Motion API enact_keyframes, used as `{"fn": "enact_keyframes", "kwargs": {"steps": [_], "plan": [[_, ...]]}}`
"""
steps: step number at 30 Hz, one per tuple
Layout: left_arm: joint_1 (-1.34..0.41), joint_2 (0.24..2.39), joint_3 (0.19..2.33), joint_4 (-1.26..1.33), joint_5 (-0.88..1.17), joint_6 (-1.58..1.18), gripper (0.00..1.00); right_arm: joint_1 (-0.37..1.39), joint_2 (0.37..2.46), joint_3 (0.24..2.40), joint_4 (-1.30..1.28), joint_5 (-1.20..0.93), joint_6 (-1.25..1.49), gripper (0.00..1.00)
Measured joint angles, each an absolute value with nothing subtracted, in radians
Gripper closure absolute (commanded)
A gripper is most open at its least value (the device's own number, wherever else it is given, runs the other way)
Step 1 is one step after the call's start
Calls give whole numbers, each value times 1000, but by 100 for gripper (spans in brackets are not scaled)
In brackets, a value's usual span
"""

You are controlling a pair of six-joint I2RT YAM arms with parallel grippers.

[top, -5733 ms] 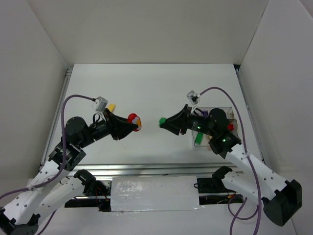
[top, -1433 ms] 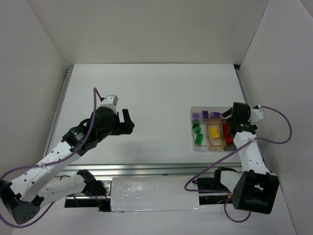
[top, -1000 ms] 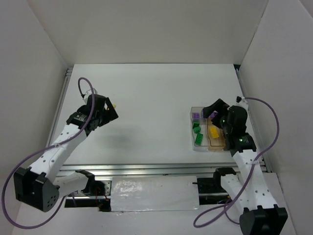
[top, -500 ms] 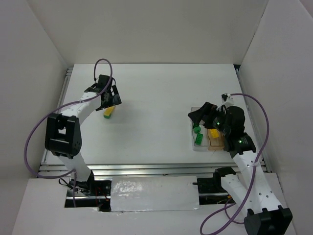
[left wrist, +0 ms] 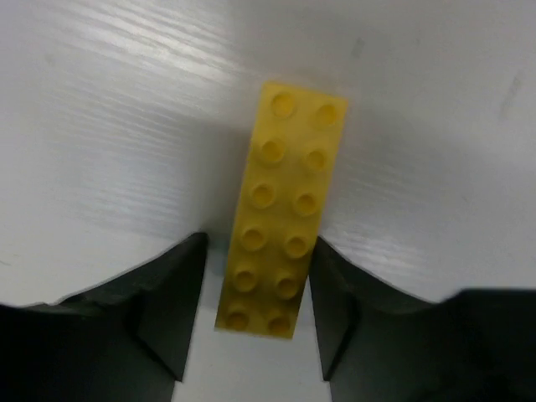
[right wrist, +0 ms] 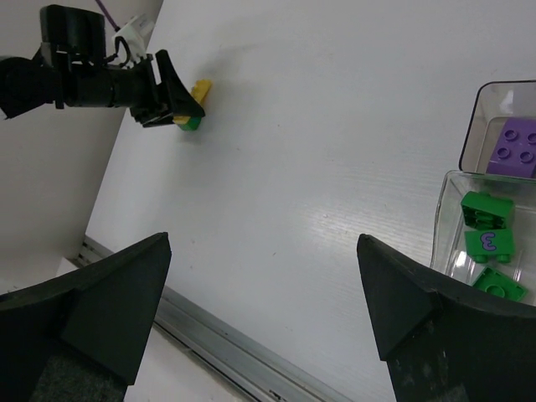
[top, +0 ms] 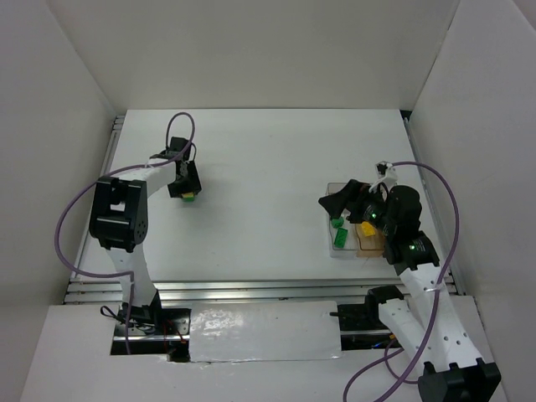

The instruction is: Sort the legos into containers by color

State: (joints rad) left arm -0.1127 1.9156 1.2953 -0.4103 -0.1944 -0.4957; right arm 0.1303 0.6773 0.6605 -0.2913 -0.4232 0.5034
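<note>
a: where was the long yellow brick [left wrist: 283, 209]?
b: it lay flat on top of a green brick, studs up, over on the far left side. it was well apart from the clear box [top: 345, 252] on the right.
a: and the left end effector [left wrist: 258, 243]?
b: it was down over the brick, with its fingers [left wrist: 172, 306] spread to either side of the near end. in the wrist view the right-hand finger looked as good as touching the plastic. on the other side a sliver of bench showed between finger and brick, so it was spread around the brick, not pinching it.
a: was anything else by that brick?
b: in the right wrist view a bit of the green [right wrist: 192, 125] brick showed under it.
a: and the right end effector [right wrist: 264, 243]?
b: it was spread wide with nothing between its fingers. it hung over the box's left edge, pointing across the bench toward the left arm.
a: what was in the box?
b: a purple brick [right wrist: 515, 149] lay in one compartment and three green bricks [right wrist: 488, 209] in the adjoining one. the top view also showed a yellow brick [top: 367, 227] in a tan-bottomed compartment further right, partly hidden by the arm.
</note>
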Motion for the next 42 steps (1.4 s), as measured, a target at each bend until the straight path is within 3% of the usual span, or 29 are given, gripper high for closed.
{"fn": "enact_keyframes", "kwargs": {"steps": [1,2,4,9,14,22,29,34,42], "plan": [[-113,1928,1296,-411,-193,-505,57,131,674,660,-291,-425,503,0],[-113,1938,1302,-418,-207,-505,68,131,669,660,-291,-426,503,0],[-113,1949,1317,-422,-207,-499,68,131,660,660,-291,-427,500,1],[-113,1961,1338,-437,-216,-509,100,132,648,660,-292,-426,498,0],[-117,1887,1276,-419,-99,-531,100,133,655,638,-264,-455,503,0],[-332,1380,1006,-125,421,-553,100,133,668,583,-182,-628,555,0],[-564,1059,827,248,719,-623,98,179,564,427,231,-876,820,0],[-599,1037,781,441,798,-735,99,301,499,403,395,-867,910,1],[-715,1074,779,531,816,-786,100,420,461,383,614,-729,978,4]]}}
